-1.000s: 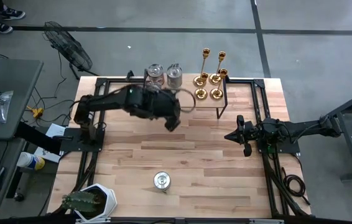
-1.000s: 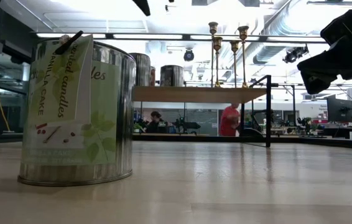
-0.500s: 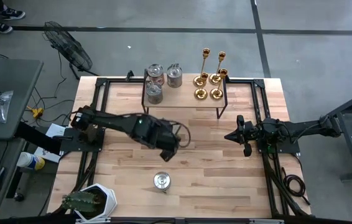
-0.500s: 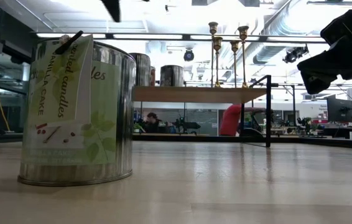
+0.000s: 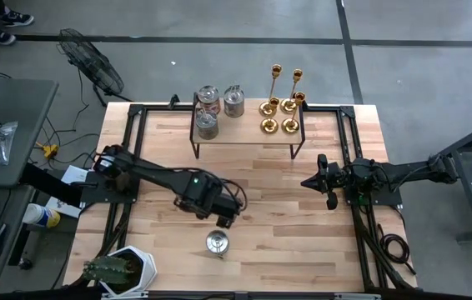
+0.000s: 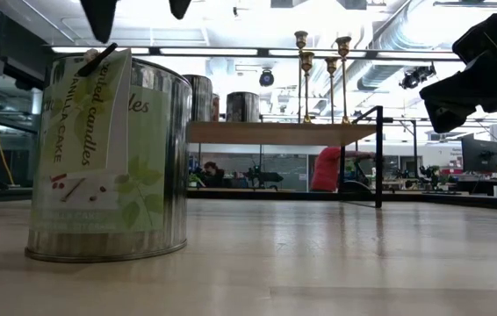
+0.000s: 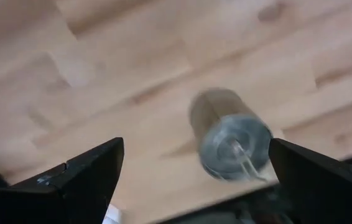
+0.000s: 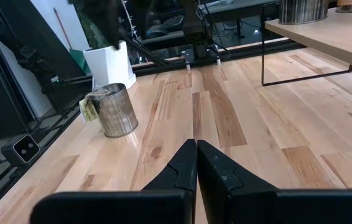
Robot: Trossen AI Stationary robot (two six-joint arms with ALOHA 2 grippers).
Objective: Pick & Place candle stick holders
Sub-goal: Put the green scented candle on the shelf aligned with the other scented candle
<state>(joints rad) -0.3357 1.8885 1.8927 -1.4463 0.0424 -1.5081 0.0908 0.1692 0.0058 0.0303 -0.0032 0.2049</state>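
The left gripper (image 5: pixel 227 218) hangs with fingers spread wide and empty just above a silver tin (image 5: pixel 216 242), which stands alone near the bench's front edge. The right gripper (image 5: pixel 309 182), fingers pressed together on nothing, waits near the right edge. Three more tins (image 5: pixel 208 97) and four gold candlesticks (image 5: pixel 276 87) stand on a raised shelf (image 5: pixel 244 125) at the back edge.
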